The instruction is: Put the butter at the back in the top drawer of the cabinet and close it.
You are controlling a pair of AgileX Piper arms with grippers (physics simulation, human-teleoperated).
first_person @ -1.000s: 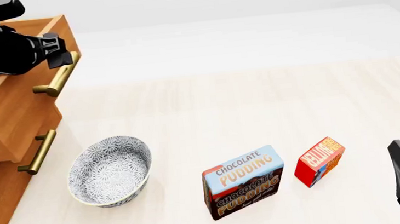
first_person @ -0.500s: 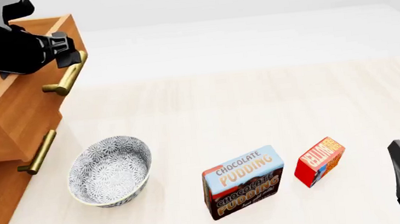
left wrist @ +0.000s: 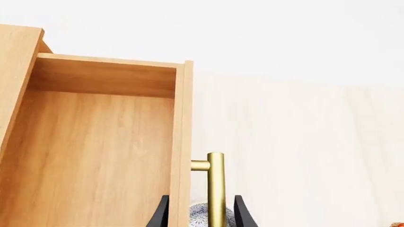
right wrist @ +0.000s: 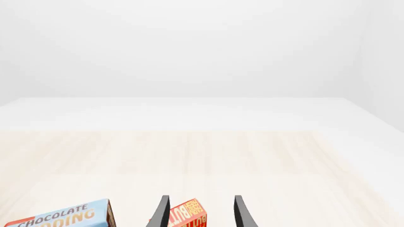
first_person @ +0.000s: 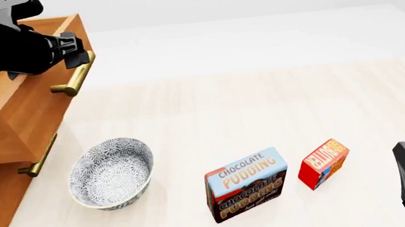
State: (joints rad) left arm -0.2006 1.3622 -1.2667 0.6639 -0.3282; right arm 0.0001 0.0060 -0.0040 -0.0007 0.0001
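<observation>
Right, left gripper point(first_person: 78, 52) clamped on top drawer's point(left wrist: 101, 156) handle point(first_person: 74, 77), drawer pulled open to take butter point(first_person: 323, 163), which sits by pudding point(first_person: 246, 184). Right gripper point(right wrist: 198, 213) open, waiting nearby.

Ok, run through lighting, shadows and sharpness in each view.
Front view: flat, even light, only faint soft shadows under the patterned grey-white bowl and blue-brown pudding box; sharp throughout. Left wrist view: smooth, plain brown surfaces, soft sheen on the brass bar handle. Right wrist view: washed-out white background, no blur.
</observation>
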